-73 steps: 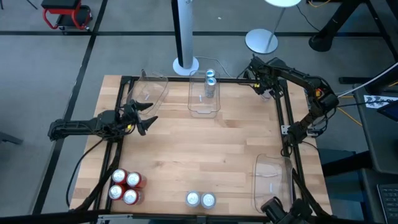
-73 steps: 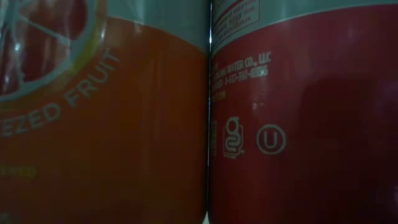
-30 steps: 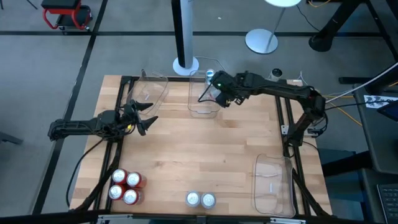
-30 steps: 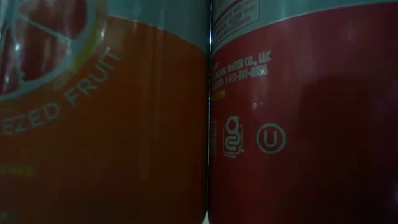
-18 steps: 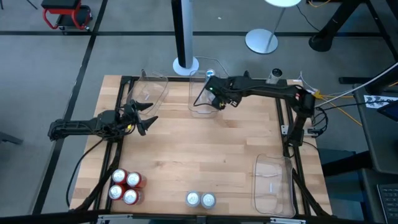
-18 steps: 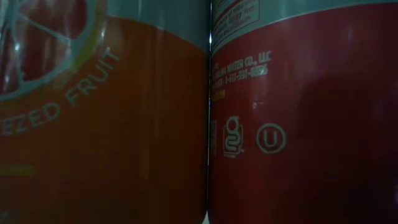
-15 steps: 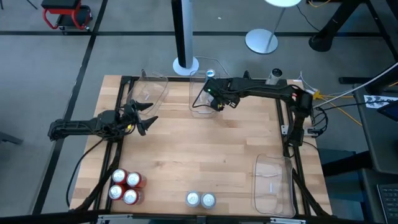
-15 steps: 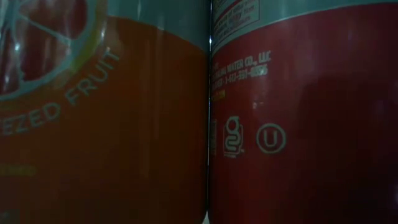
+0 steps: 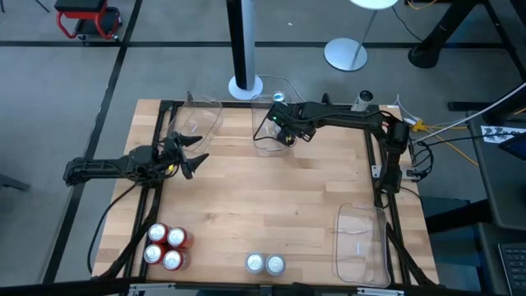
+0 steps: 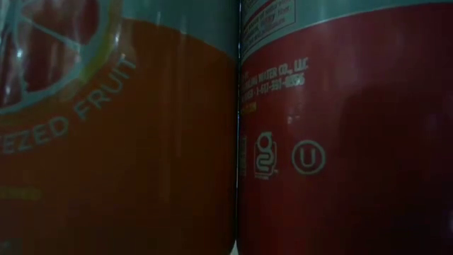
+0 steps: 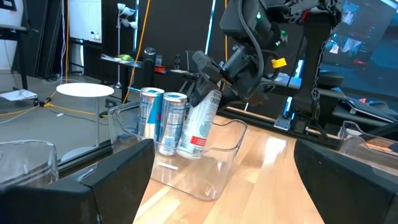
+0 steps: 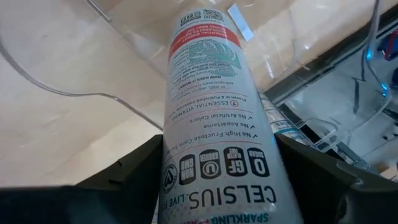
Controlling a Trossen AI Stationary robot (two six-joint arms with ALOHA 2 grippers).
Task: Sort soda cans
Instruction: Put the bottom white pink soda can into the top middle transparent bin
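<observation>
The middle far clear bin point(image 9: 261, 145) holds two upright teal-and-silver soda cans point(image 11: 163, 118). My right gripper point(image 9: 279, 125) reaches into the bin, shut on a silver-white can with a red band point(image 11: 200, 124). At the table's left side my left gripper point(image 9: 196, 156) stands open and level, holding nothing. Several red cans point(image 9: 165, 246) stand at the near left corner, and two silver-topped cans point(image 9: 265, 264) stand at the near edge. In the low view two red cans point(image 10: 340, 142) fill the picture. My right gripper pinches the silver-white can's upper part point(image 12: 180, 168) between its two fingers, one on each side. The fingers point(image 12: 124, 180) slant down from above and from the table's right, roughly along the can. The can is tilted, and its lower end point(image 11: 191, 148) is down in the bin beside the teal cans.
An empty clear bin point(image 9: 197, 120) stands at the far left and another point(image 9: 360, 238) at the near right. A white pole's base point(image 9: 245, 85) stands just beyond the far edge. The bare wooden tabletop point(image 9: 271, 197) lies between the bins.
My right gripper has moved well toward the table's left, to the middle far bin, carrying the silver-white can. The can now stands tilted beside the two teal cans.
</observation>
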